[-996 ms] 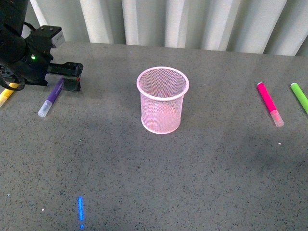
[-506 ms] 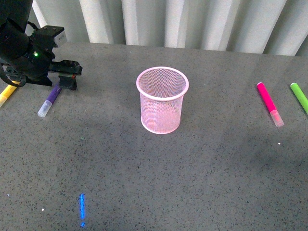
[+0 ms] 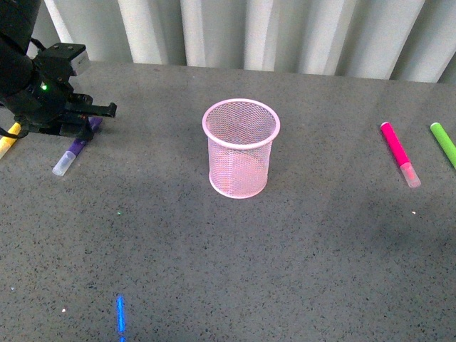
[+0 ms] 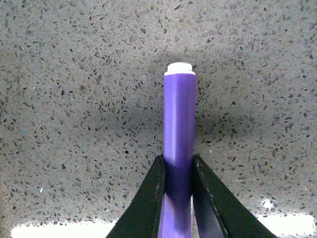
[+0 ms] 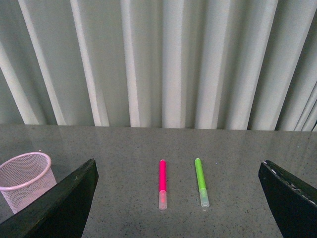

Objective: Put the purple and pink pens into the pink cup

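The purple pen [image 3: 70, 154] lies at the far left of the table, its whitish cap toward the front. My left gripper [image 3: 89, 122] is shut on its purple barrel [image 4: 179, 129], with both black fingers pressed against its sides. The pink cup [image 3: 240, 148] stands upright mid-table and looks to hold nothing; it also shows in the right wrist view [image 5: 25, 179]. The pink pen [image 3: 399, 153] lies flat at the right [image 5: 162, 183]. My right gripper [image 5: 178, 203] hangs open above the table, well short of that pen, and is out of the front view.
A green marker [image 3: 443, 143] lies right of the pink pen [image 5: 201, 181]. A yellow marker [image 3: 8, 140] pokes out at the left edge behind my left arm. White pleated curtains [image 3: 249, 32] close off the back of the grey speckled table [image 3: 228, 271].
My left gripper has drawn back to the left along the purple pen and shut on its barrel. The pen has slid slightly left. The cup and the other markers have not moved.
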You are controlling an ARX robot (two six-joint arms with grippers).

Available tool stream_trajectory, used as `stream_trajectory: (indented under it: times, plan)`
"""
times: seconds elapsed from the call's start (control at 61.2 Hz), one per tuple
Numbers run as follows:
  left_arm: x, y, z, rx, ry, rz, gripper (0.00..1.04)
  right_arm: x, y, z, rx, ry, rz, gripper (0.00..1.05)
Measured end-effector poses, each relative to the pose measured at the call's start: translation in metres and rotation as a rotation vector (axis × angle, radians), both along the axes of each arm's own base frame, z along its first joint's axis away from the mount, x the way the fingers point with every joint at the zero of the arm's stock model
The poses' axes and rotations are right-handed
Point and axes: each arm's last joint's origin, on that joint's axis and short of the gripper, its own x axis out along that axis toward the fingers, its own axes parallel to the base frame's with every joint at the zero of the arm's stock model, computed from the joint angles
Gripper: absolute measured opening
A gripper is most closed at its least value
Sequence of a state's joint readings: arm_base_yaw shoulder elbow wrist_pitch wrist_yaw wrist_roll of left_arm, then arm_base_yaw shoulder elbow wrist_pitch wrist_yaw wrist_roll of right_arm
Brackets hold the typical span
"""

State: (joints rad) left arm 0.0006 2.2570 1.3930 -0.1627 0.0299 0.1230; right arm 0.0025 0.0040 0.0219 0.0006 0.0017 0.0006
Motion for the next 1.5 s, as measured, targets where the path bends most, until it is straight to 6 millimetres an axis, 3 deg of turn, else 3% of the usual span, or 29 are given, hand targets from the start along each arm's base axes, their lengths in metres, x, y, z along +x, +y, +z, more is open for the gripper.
stream_trajectory:
  times: [0.147, 0.408, 0.604, 0.816, 1.029, 1.192, 1.502]
  plan:
    - [-0.017, -0.016, 0.016, -0.07, -0.117, 0.016, 0.13, 0.0, 0.0, 0.0, 0.0, 0.0, 0.0, 0.98]
    - [-0.049, -0.042, 0.07, -0.227, -0.476, 0.036, 0.13, 0.0, 0.0, 0.0, 0.0, 0.0, 0.0, 0.98]
    - [-0.091, -0.074, 0.101, -0.458, -0.768, 0.074, 0.13, 0.0, 0.0, 0.0, 0.0, 0.0, 0.0, 0.98]
    - [-0.133, -0.148, 0.094, -0.6, -0.906, -0.008, 0.12, 0.0, 0.0, 0.0, 0.0, 0.0, 0.0, 0.98]
    - [-0.145, -0.196, 0.076, -0.595, -0.971, -0.028, 0.12, 0.0, 0.0, 0.0, 0.0, 0.0, 0.0, 0.98]
    - [-0.13, -0.203, 0.064, -0.542, -1.005, -0.01, 0.12, 0.0, 0.0, 0.0, 0.0, 0.0, 0.0, 0.98]
    - [-0.113, -0.191, 0.045, -0.496, -0.983, 0.031, 0.12, 0.0, 0.0, 0.0, 0.0, 0.0, 0.0, 0.98]
